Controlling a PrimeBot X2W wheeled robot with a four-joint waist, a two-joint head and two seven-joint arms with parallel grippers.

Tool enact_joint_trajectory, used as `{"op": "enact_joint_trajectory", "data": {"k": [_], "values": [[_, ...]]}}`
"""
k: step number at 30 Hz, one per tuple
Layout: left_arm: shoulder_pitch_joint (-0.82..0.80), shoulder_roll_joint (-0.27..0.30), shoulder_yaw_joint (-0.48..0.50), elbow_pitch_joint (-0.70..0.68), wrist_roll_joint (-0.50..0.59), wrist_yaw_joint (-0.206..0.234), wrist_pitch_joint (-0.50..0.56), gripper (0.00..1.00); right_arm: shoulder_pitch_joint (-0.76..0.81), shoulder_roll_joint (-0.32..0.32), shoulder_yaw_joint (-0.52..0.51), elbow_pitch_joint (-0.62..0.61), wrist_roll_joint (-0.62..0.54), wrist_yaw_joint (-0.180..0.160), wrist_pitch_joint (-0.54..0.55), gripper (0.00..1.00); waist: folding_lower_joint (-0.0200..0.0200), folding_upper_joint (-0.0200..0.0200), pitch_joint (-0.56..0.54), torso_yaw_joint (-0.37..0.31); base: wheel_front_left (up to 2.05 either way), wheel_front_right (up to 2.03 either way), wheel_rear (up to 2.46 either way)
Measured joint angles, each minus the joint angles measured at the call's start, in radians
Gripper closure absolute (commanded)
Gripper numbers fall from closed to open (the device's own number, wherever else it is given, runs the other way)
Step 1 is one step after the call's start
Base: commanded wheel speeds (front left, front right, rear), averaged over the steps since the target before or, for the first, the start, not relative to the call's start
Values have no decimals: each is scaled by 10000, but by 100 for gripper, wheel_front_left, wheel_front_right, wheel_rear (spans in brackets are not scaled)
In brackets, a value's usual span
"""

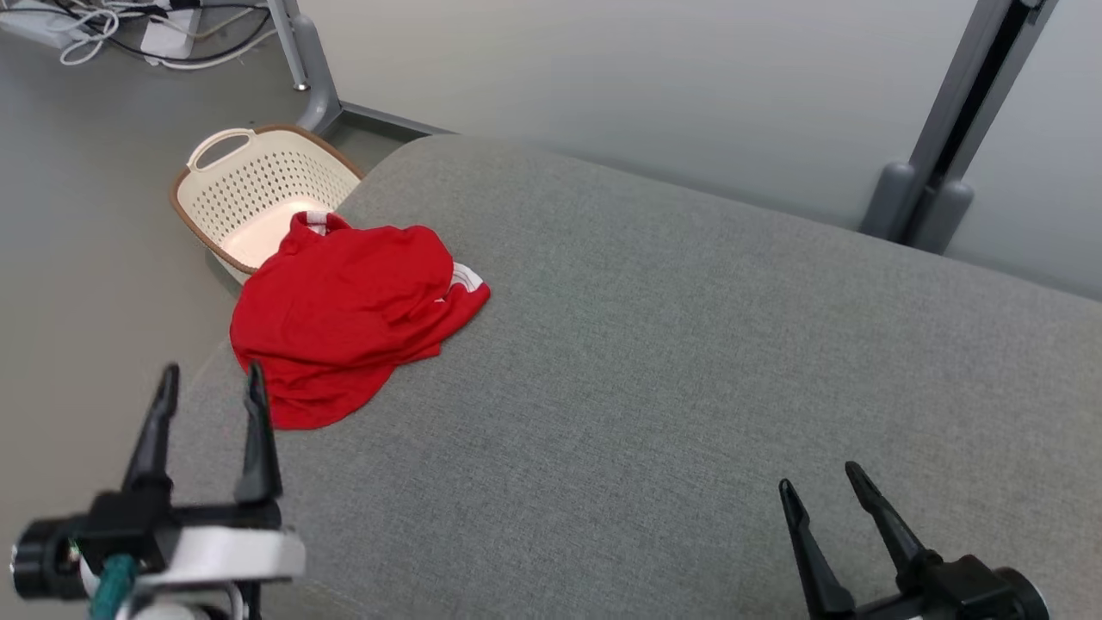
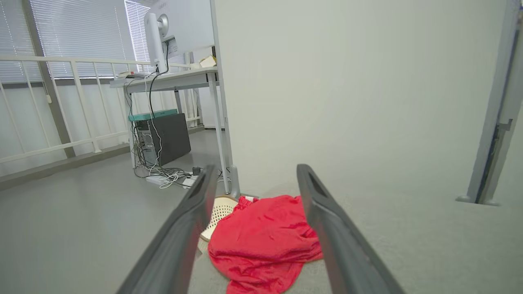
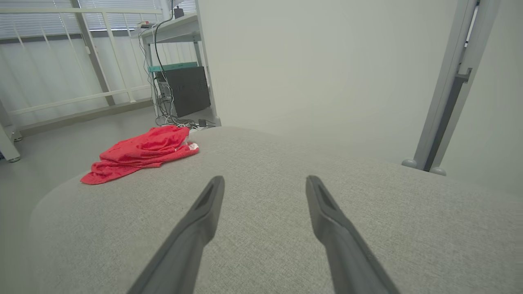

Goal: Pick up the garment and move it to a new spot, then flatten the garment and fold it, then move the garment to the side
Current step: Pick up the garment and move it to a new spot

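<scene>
Grippers (two): left gripper point(image 1: 212, 372) at the lower left of the head view, right gripper point(image 1: 819, 478) at the lower right; both stand with jaws spread wide and nothing between them.
Fingers (four): two dark, tapered fingers per gripper, all clear of the cloth.
Garment (one): red garment point(image 1: 344, 301), crumpled, with a strip of white trim, lying on the far left corner of the table; near the left gripper, well apart from the right.
Table (one): grey cloth-covered table top, rounded at its corner.
Basket (one): cream perforated basket point(image 1: 250, 181) with a brown rim, on the floor beside that corner (its near side hidden by the garment).
Left wrist view adds: garment point(image 2: 261, 237) framed between the arm's own two fingers; behind it a desk point(image 2: 171, 79), one monitor point(image 2: 179, 24) and one dark computer tower point(image 2: 169, 136) among cables.
Right wrist view adds: garment point(image 3: 139, 153) side-on as a low heap, off to the upper left; bare table top ahead of the fingers.
</scene>
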Motion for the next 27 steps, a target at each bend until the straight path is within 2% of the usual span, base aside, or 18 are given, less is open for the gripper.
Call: {"op": "enact_joint_trajectory", "data": {"k": [3,6,8,11,15,19,27], "values": [[-1634,334,387,796,-111,-314,-2,0,-287,-424,29,-69,-73,2,0,0,0,0,526,-117,0,0,0],[-3257,782,499,2399,-360,-780,148,0,-636,-863,-10,-188,-132,2,0,0,0,0,1104,-286,0,0,0],[-4416,1149,614,3557,-571,-1009,690,0,-864,-1135,-35,-274,-150,0,2,0,1,0,1506,-426,0,0,0],[-6367,1743,874,4995,-901,-1081,1689,0,-1285,-1511,-171,-502,-232,2,2,0,1,0,2151,-657,0,0,0],[-8230,2077,1074,7277,-1457,-1227,3751,0,-1653,-1954,-224,-748,-247,2,2,0,0,0,3052,-989,0,0,0],[-9645,2420,1329,9095,-1942,-1241,5331,0,-1902,-2165,-337,-936,-244,2,2,0,0,0,3903,-1351,0,0,0],[-10729,2966,1381,11311,-2324,-1478,7068,0,-2387,-2113,-671,-1498,-142,13,-21,0,1,-1,5190,-2183,0,0,0]]}}
